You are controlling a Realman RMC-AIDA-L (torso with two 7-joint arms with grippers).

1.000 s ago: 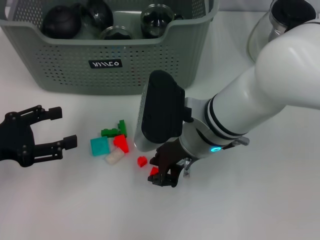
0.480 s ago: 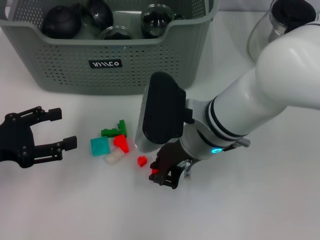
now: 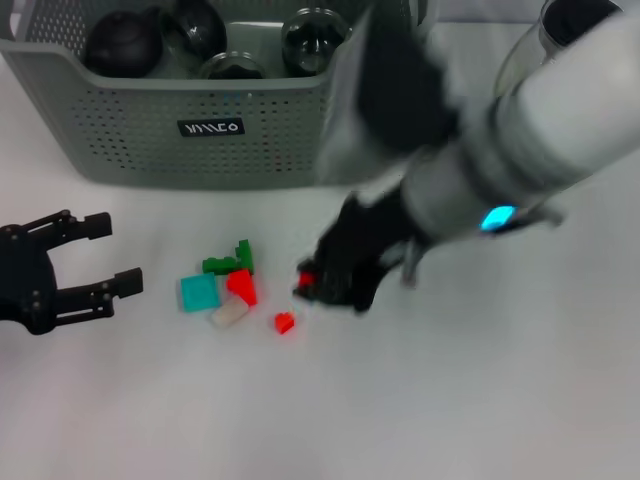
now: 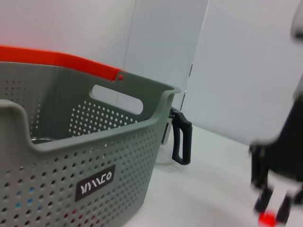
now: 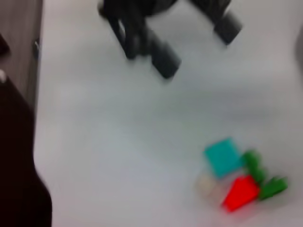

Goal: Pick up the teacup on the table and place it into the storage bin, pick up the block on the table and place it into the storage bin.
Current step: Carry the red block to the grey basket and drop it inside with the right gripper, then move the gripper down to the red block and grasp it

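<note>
The right gripper [image 3: 318, 282] hangs above the worktop [image 3: 450, 400] with its fingers clamped on a small red block [image 3: 306, 279], just in front of the storage bin [image 3: 150, 140]. The bin's black label [image 3: 211, 127] carries white letters I cannot read. The left gripper [image 3: 100, 255] sits off to the left, fingers apart.

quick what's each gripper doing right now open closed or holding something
Left gripper: open, empty, parked on the table's left side.
Right gripper: shut on a small red block, lifted above the table.
</note>
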